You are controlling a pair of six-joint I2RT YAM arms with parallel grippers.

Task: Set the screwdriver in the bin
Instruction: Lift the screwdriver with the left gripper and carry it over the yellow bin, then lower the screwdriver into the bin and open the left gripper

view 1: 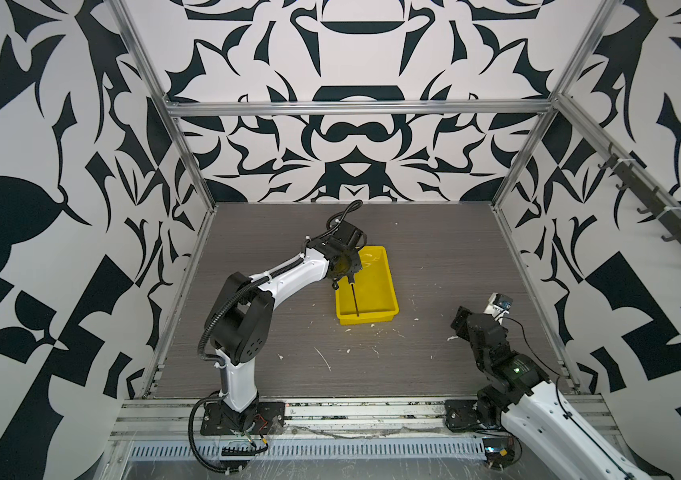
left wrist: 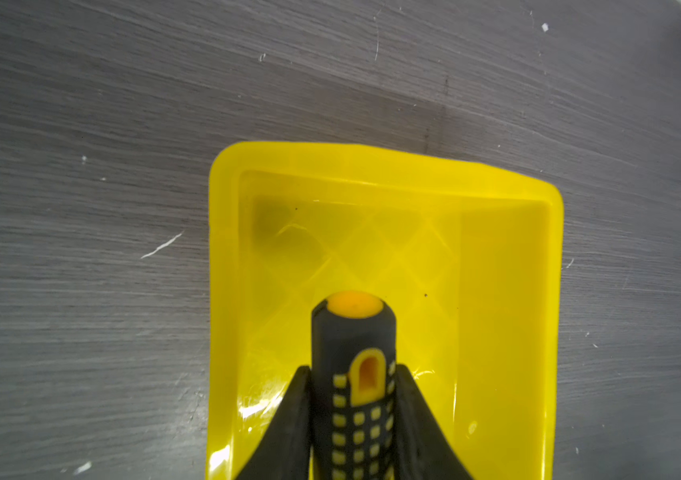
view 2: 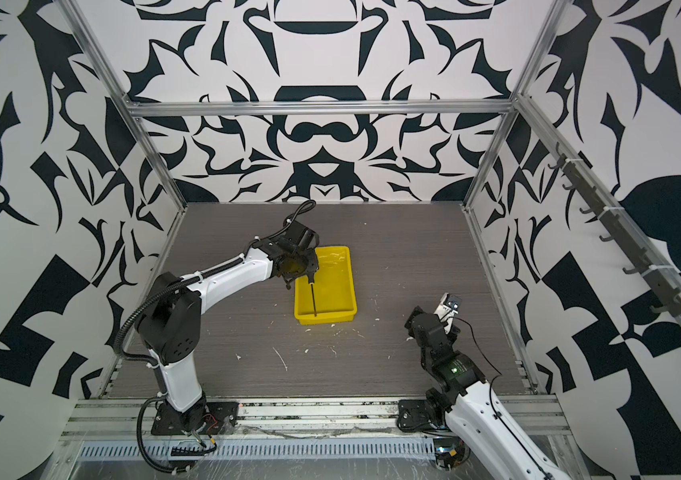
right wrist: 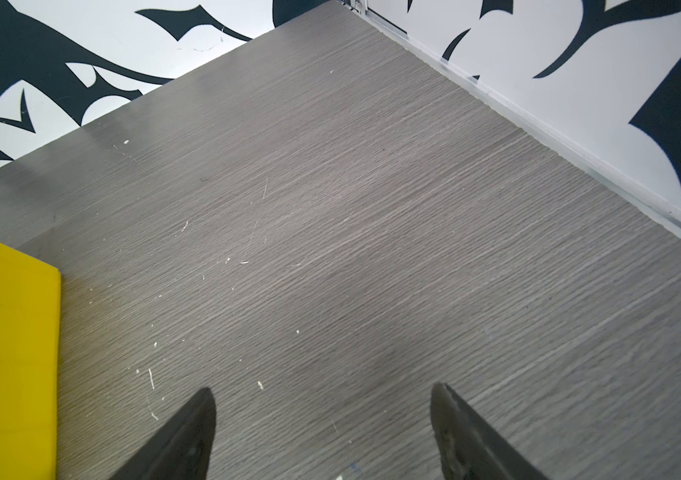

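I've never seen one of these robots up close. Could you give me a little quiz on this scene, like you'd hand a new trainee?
1. True or false: the left gripper is clamped on the handle of the screwdriver.
2. Pick one. Relative to the bin, the screwdriver is: A. lying loose beside it; B. held over its inside; C. underneath it.
3. Short answer: what does the right gripper hold?

Key
1. True.
2. B.
3. Nothing; its jaws stand apart with no object between them.
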